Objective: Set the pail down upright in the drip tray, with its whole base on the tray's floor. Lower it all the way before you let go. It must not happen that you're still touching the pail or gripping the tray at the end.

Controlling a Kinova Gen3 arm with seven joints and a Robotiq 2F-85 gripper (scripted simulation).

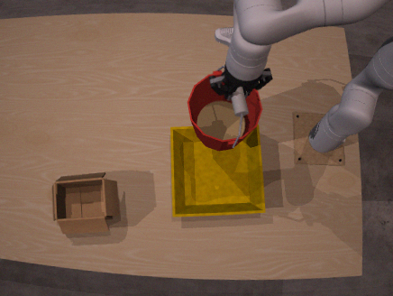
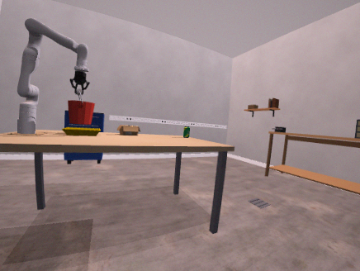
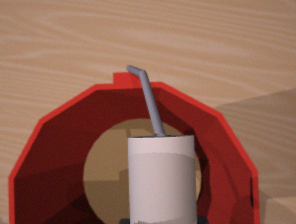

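Pail (image 1: pixel 204 97): red, hung in the air over the far edge of the drip tray, base partly over the tray wall, partly over bare wood in the top view.
Pail orientation: upright, mouth up, long axis vertical; exterior view showed the pail (image 2: pixel 81 111) level, wider at the rim than the base.
Pail height: bottom sat just above the tray rim in the exterior view; contact could not be told.
Pail handle: grey wire bail (image 3: pixel 149 100) ran up from the rim lug to a white cylindrical grip (image 3: pixel 161 177).
Gripper (image 1: pixel 238 90): closed partway on the white grip of the handle, fingers clamped and holding the pail's weight; fingertips hidden under the wrist.
Drip tray (image 1: pixel 180 171): yellow, square, sloped walls, flat on the table (image 1: pixel 90 81), nothing resting on its floor.
Cardboard box (image 1: pixel 85 204): open, flaps out, well apart to the tray's left in the top view.
Arm base plate (image 1: pixel 301 121): right of the tray in the top view.
Green can (image 2: pixel 187 131): seen in the exterior view only.
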